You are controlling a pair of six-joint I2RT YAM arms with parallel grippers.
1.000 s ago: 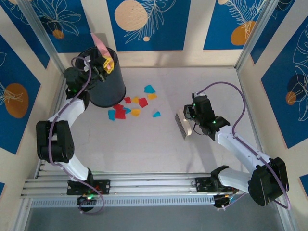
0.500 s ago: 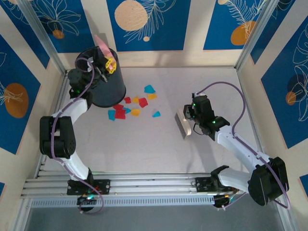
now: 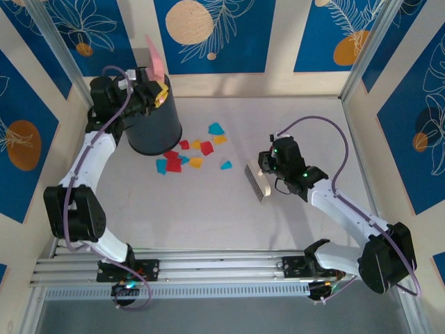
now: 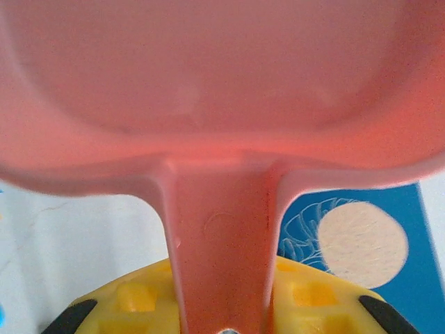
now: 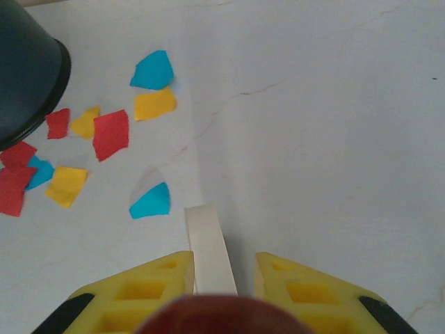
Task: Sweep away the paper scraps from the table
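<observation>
- The paper scraps (image 3: 189,153), about a dozen red, yellow and cyan pieces, lie in a loose cluster left of the middle of the top view, on the white desk (image 3: 313,125).
- The leftmost scraps sit just beside the foot of the black bin (image 3: 149,129) in the upper left; one cyan piece lies apart, on the right edge of the cluster.
- The left tool (image 4: 222,313) is clamped on the handle of the pink dustpan (image 3: 154,59), which is held tilted up above the bin's mouth, well clear of the desk.
- No scraps show on the visible face of the pan; what is inside the bin cannot be made out.
- The right tool (image 5: 221,278) is closed tight on a brush (image 3: 256,182), whose dark grey bristles stand right of the scraps, near the lone cyan piece but apart from it.
- Judged from this, the sweeping proper is not yet done. All the scraps in view remain on the desk.
- Left to do, as it looks:
  - lower the pan beside the cluster
  - brush the pieces in
  - tip them into the bin
</observation>
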